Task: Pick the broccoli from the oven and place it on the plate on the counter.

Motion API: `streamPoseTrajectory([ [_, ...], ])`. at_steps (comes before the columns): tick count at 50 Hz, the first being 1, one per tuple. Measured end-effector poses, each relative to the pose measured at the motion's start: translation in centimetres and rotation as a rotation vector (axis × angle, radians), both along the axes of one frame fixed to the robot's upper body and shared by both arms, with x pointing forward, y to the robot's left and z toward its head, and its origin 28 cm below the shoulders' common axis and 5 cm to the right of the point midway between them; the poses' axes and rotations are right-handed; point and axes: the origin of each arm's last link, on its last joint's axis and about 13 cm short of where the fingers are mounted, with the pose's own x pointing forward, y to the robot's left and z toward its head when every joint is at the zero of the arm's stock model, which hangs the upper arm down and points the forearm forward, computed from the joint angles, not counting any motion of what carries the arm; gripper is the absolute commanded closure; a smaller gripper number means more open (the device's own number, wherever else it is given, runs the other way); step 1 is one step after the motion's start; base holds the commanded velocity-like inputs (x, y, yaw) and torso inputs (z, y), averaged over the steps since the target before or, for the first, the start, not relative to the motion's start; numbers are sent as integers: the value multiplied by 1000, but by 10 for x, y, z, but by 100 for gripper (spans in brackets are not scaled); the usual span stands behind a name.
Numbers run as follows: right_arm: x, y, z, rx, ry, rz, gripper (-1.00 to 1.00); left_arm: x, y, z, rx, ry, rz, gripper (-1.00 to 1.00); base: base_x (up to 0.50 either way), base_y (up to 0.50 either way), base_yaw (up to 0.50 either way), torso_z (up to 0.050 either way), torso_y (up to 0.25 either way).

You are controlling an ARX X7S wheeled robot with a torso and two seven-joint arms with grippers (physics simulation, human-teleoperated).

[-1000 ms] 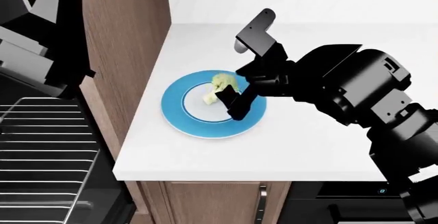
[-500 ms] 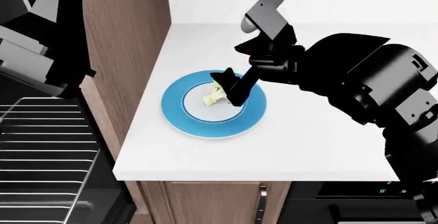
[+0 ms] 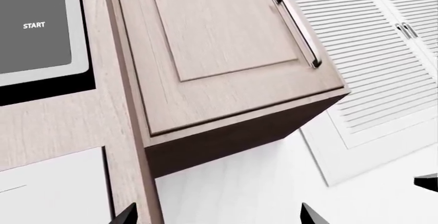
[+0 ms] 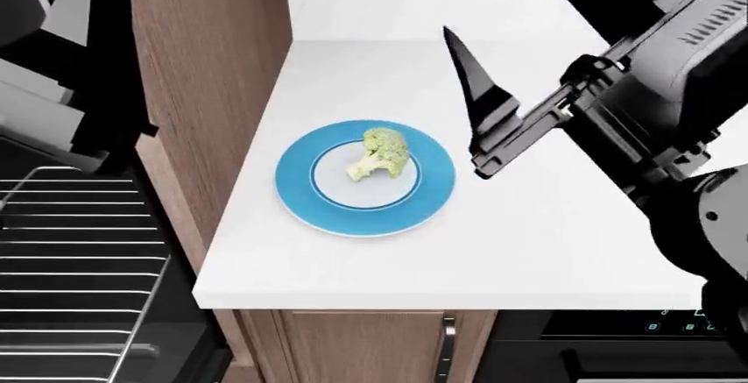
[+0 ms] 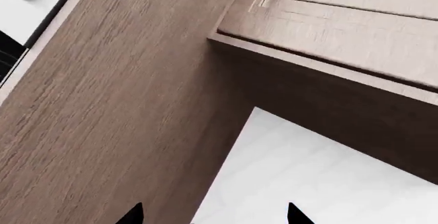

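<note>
- Since the broccoli [image 4: 379, 153] lies alone on the plate [image 4: 294, 199] on the counter [image 4: 538, 251], the placing looks finished.
- Raised clear, the right gripper [image 4: 468, 107] has its jaws apart, holding nothing.
- Only tips of the left gripper [image 3: 215, 215] show, spread, facing a cabinet door [image 3: 219, 39]; the head view misses it, showing oven [image 4: 70, 260] rack instead.

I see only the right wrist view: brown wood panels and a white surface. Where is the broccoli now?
Observer: The broccoli lies on the plate, partly on its white centre, in the head view.
Operator: Is my right claw near it?
Observer: The right claw is raised to the right of the plate, empty, not touching the floret.
Operator: And where does the plate stand?
Observer: On the white counter, close to the tall wooden panel beside the oven rack.
</note>
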Motion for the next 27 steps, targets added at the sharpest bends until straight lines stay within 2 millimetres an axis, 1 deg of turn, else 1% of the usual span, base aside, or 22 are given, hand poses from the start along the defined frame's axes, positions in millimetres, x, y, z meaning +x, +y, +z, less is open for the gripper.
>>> streamPoseTrajectory([
  [7, -25, -8, 0, 120, -258, -76, -100, -2, -1, -2, -10, -19, -24, -100, 0, 0, 0, 0, 0],
  [15, -48, -9, 1, 235, -498, -120, -100, -5, -2, -2, -27, -44, -55, -100, 0, 0, 0, 0, 0],
  [20, -58, -8, 1, 285, -600, -143, -100, -7, -2, 0, -37, -65, -73, -100, 0, 0, 0, 0, 0],
  [27, -67, -7, 1, 318, -683, -157, -100, -11, -2, 3, -80, -111, -108, -100, 0, 0, 0, 0, 0],
])
